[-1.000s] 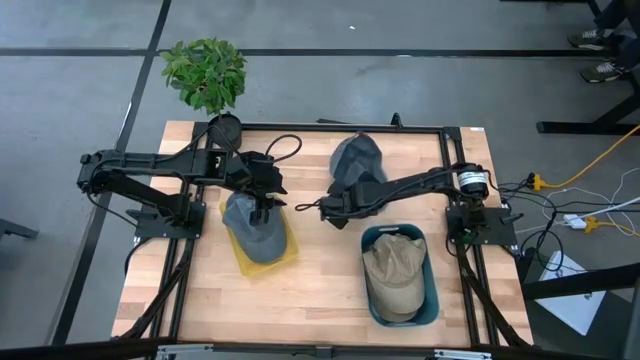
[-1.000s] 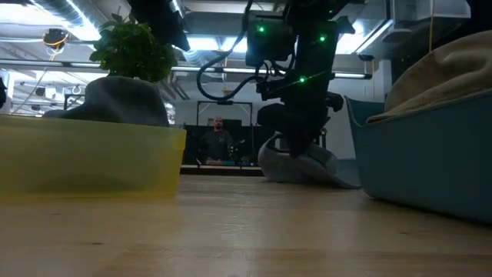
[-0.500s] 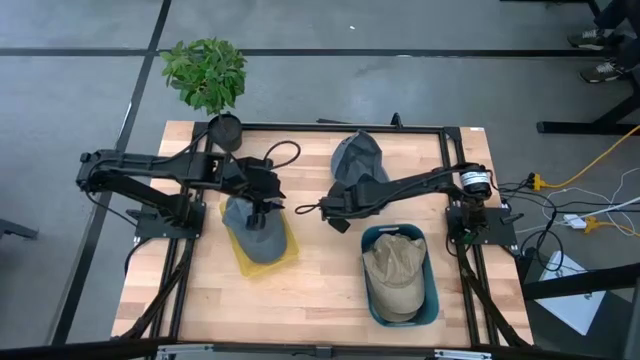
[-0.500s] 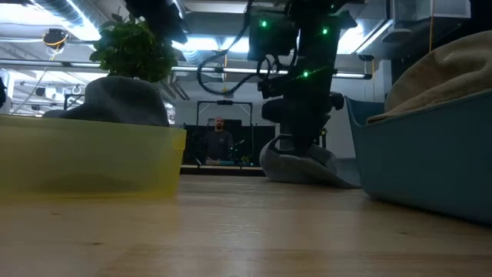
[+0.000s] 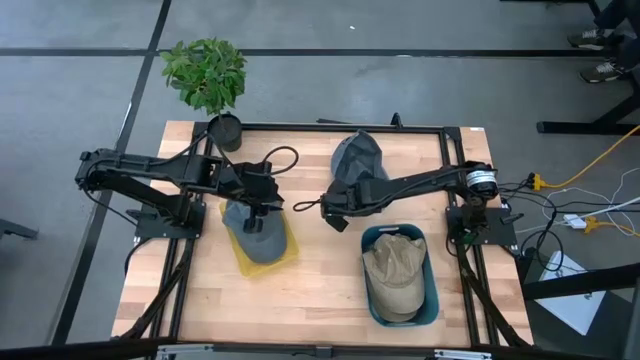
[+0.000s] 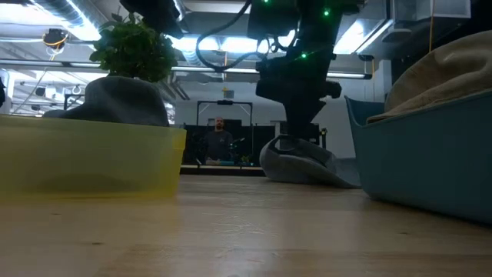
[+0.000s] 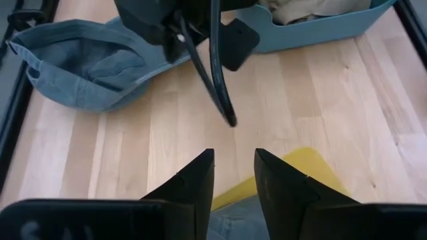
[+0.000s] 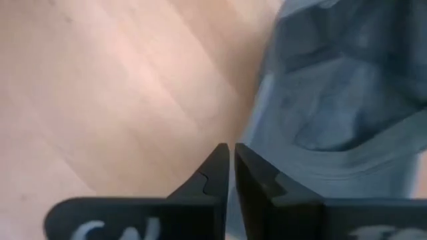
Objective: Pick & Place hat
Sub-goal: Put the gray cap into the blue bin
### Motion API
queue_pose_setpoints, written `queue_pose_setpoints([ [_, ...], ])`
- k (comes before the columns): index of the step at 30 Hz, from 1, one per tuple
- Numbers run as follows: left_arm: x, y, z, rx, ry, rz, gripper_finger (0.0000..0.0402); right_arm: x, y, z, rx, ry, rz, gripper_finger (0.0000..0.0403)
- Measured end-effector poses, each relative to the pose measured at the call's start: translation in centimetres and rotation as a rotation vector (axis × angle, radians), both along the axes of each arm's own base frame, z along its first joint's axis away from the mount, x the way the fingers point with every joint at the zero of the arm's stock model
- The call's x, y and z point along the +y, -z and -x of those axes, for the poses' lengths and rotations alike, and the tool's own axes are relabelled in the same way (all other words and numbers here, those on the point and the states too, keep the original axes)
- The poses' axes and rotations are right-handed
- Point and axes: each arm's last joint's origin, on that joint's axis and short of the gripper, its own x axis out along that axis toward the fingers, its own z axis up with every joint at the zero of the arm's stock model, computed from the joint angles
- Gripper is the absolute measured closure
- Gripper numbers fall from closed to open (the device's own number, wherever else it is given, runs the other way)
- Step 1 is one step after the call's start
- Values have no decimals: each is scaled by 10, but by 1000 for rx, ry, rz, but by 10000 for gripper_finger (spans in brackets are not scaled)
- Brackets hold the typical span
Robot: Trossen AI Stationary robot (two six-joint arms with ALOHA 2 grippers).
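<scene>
- Wooden surface point(image 5: 310, 290) on a dark frame carries a yellow tray point(image 5: 278, 255) and a blue bin point(image 5: 432, 300); a potted plant point(image 5: 206, 74) stands at its far edge.
- Blue-grey hat point(image 5: 356, 157) lies loose on the surface, beyond the bin.
- Grey hat point(image 5: 255, 226) sits in the tray; a tan hat point(image 5: 395, 270) fills the bin.
- Left hand point(image 5: 255, 209) hovers over the grey hat, fingers point(image 7: 190, 190) parted, grasping nothing.
- Right hand point(image 5: 335, 206) sits at the near edge of the blue-grey hat, fingers point(image 8: 215, 173) nearly pressed together, clenched on nothing visible.
</scene>
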Motion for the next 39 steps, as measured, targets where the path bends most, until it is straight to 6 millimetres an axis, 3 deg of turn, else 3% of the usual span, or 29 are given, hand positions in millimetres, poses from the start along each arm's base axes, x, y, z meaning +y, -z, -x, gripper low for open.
queue_pose_setpoints([
  [8, 1, 0, 0, 0, -15, -42, 296, -10, -1, -12, -73, -118, -149, 338],
  [18, 1, 0, 0, 0, -21, -38, 296, -14, 1, -6, -11, -100, -177, 192],
  [22, 1, 0, 0, 0, -19, -39, 296, -15, 2, 1, 35, -15, -157, 156],
  [32, 2, 0, 0, 1, -24, -75, 296, -18, 5, 1, 26, 48, -71, 164],
  [39, 2, 0, 0, 1, -24, -75, 298, -19, 27, -6, 101, 25, -34, 174],
])
